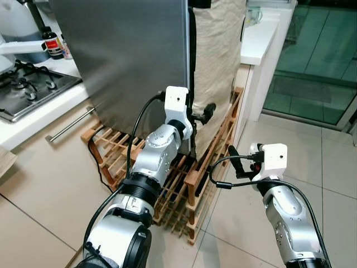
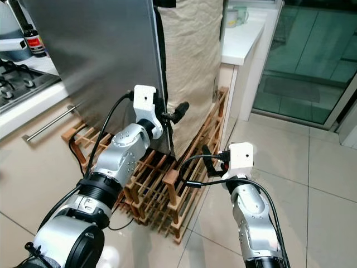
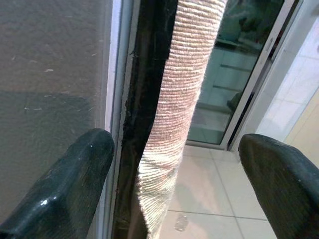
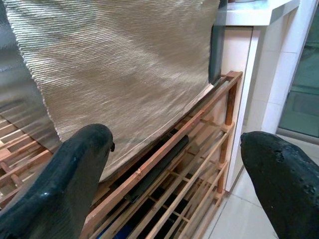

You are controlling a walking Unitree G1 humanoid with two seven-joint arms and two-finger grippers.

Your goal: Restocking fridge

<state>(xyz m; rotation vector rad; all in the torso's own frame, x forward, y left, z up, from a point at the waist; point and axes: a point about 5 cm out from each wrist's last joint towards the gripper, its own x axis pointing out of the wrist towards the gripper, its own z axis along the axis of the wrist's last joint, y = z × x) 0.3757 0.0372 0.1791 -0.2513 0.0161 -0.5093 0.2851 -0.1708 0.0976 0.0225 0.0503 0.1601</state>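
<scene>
1. The fridge (image 1: 134,56) is a tall grey box with a shiny steel door. It stands next to the stove (image 1: 25,89) and the white counter (image 1: 262,36).
2. A beige cloth (image 1: 215,50) hangs down the fridge's side, right by the door's dark edge.
3. The left gripper (image 1: 205,114) is up at that door edge – its fingers are spread wide, one on the steel side, one out past the cloth. It is not pinching anything.
4. A wooden rack (image 1: 178,190) sits on the tiled floor at the foot of the fridge.
5. The right gripper (image 1: 237,162) is lower down, just beside the rack – its fingers are spread wide too, with nothing between them.
</scene>
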